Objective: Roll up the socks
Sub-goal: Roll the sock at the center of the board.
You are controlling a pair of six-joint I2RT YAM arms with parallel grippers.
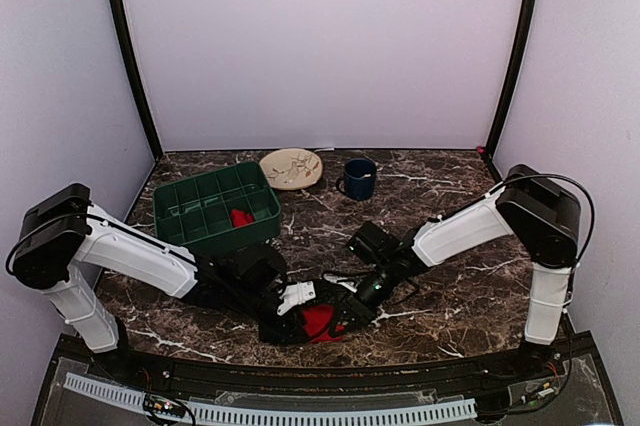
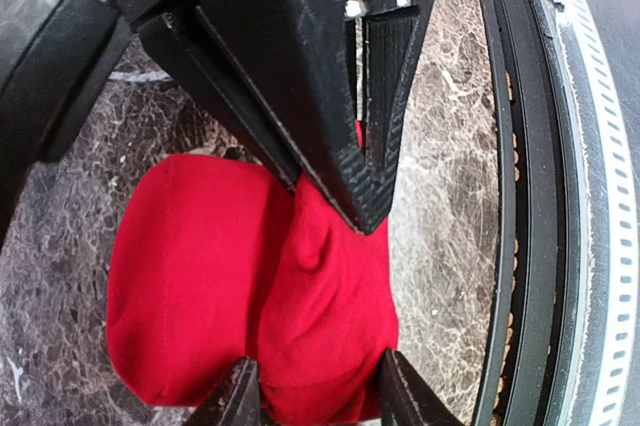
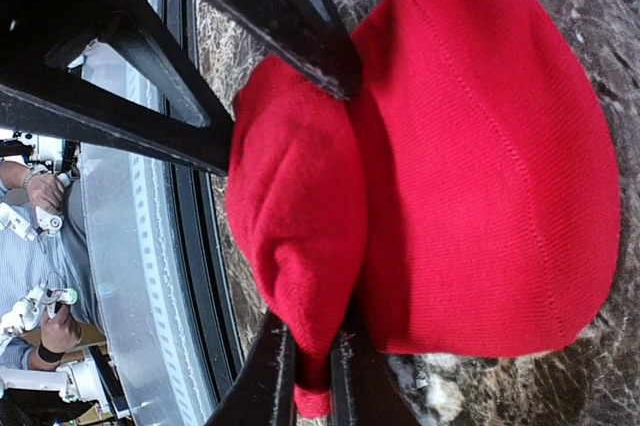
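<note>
Top: two socks. One red sock (image 1: 318,323) lies on the table (image 1: 450,296) near the front edge, between left gripper (image 1: 300,321) and right gripper (image 1: 348,314). The second sock (image 1: 241,217) is in a compartment of one green tray (image 1: 190,208). One plate (image 1: 291,168), one mug (image 1: 360,178).
Left wrist: left jaws half-closed, closing on a fold of the red sock.
Right wrist: right jaws narrow, pinching its fabric.

Bench note, placed from the left pincer (image 1: 305,324). You have a green compartment tray (image 1: 215,236) beyond it and a little to its left, well apart. A round tan plate (image 1: 291,168) sits farther out, close by the tray's far right corner. A dark blue mug (image 1: 359,178) stands just right of the plate, well beyond the right pincer (image 1: 345,318). A dark marble tabletop (image 1: 450,316) lies under everything. A white slotted rail (image 1: 330,412) runs along the near edge, behind both pincers.
</note>
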